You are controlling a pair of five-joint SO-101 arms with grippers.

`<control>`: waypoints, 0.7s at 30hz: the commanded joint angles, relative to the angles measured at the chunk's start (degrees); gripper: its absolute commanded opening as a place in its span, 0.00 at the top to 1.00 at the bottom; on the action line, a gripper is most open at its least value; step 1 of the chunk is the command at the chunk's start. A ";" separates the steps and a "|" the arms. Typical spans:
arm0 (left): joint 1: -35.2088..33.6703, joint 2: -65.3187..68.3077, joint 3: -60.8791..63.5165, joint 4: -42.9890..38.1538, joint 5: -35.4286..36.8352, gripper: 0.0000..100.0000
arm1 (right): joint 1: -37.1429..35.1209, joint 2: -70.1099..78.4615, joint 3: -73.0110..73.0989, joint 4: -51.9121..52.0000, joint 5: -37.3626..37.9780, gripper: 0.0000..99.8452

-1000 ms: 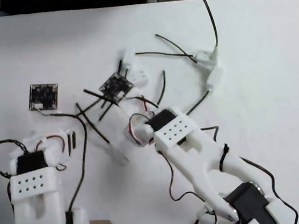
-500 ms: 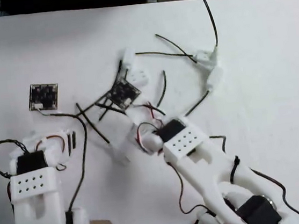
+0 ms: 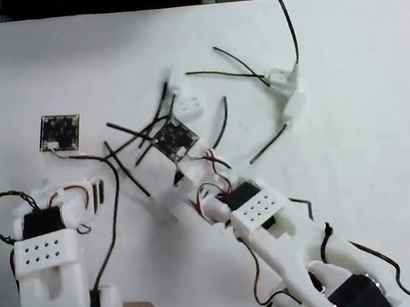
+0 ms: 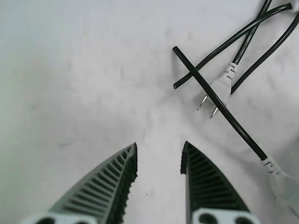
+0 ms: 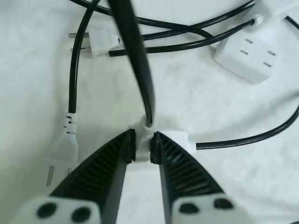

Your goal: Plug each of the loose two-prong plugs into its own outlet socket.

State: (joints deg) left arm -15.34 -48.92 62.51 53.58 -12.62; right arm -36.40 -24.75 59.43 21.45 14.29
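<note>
The right end effector point(image 5: 143, 137) is pinched almost shut on a white plug point(image 5: 140, 127), whose black cable point(image 5: 135, 60) rises toward the camera. In the high view this grip sits near the middle of the table point(image 3: 381, 141). The held plug presses against a white block point(image 5: 180, 139) that has its own cord, but whether the two are joined cannot be told. Farther from the arm lies a white outlet socket point(image 5: 247, 56) showing two pairs of slots. The left end effector point(image 4: 159, 145) hangs over bare table at the near left, its jaws apart and holding nothing. A loose two-prong plug point(image 4: 220, 87) lies ahead of it, with a second black cable point(image 4: 243, 135) crossing over the plug. Two black square cards, the left card point(image 3: 59, 131) and the middle card point(image 3: 174, 138), carry pale marks too small to read.
</note>
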 commanded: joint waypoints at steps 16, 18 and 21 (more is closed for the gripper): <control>-0.57 -1.54 -0.26 -1.32 -0.09 0.83 | 0.84 -10.42 11.34 -10.07 -0.62 0.98; -0.57 -1.54 -0.26 -1.32 -0.09 0.83 | 0.84 -10.42 13.01 -12.88 -0.62 0.98; -0.57 -1.54 -0.26 -1.32 -0.09 0.83 | 0.84 -10.42 14.33 -15.96 -0.53 0.98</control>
State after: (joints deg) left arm -15.34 -48.92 62.51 53.58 -12.62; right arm -36.31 -33.80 73.49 8.44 14.29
